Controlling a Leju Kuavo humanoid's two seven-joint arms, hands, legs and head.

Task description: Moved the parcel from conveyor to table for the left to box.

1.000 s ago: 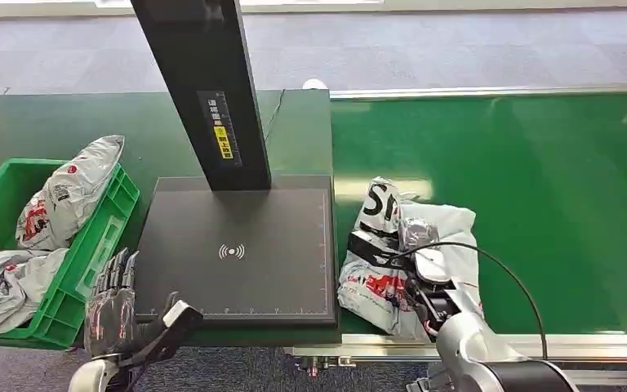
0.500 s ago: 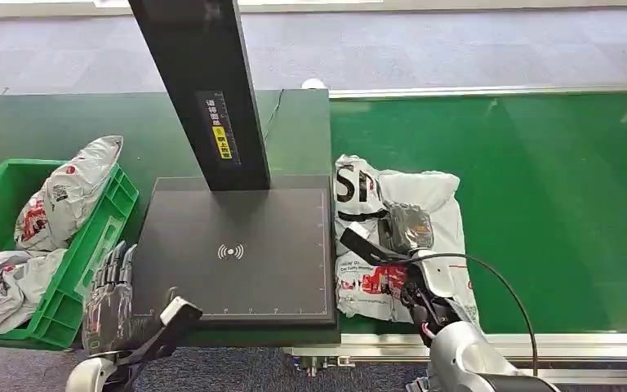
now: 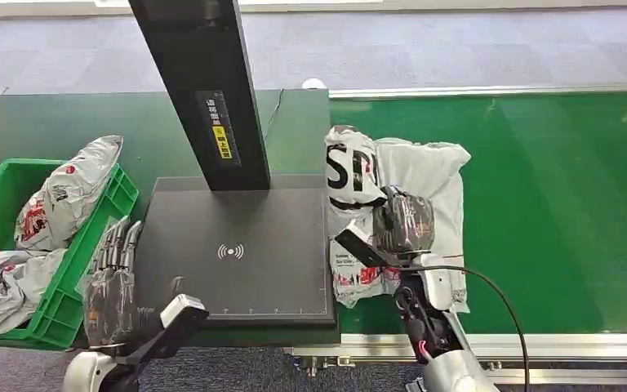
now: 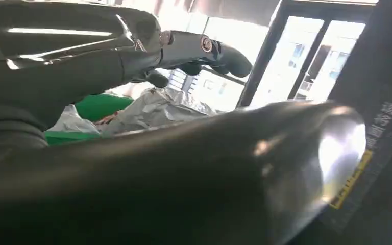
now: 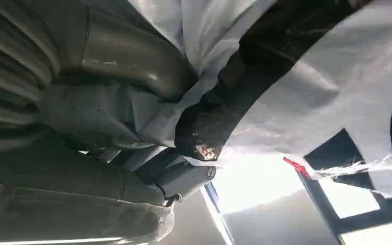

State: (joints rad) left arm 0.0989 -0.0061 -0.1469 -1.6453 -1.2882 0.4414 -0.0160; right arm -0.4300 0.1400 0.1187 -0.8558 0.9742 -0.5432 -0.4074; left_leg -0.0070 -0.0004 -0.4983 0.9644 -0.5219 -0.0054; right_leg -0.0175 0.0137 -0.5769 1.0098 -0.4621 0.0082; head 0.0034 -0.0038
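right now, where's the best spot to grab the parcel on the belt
Probably mid-body, from the near side, as the right hand does now: the parcel is a soft, crumpled bag that bunches into a fold for fingers. Its edge by the black pad is the nearest alternative.

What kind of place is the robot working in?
Probably a parcel sorting station, like a delivery warehouse. A green conveyor belt carries a white mail bag, a black scanner pad sits beside it, and a green crate holds more bags.

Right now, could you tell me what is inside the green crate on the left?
The green crate holds grey parcels, one leaning on its rim. Anything beneath them is covered.
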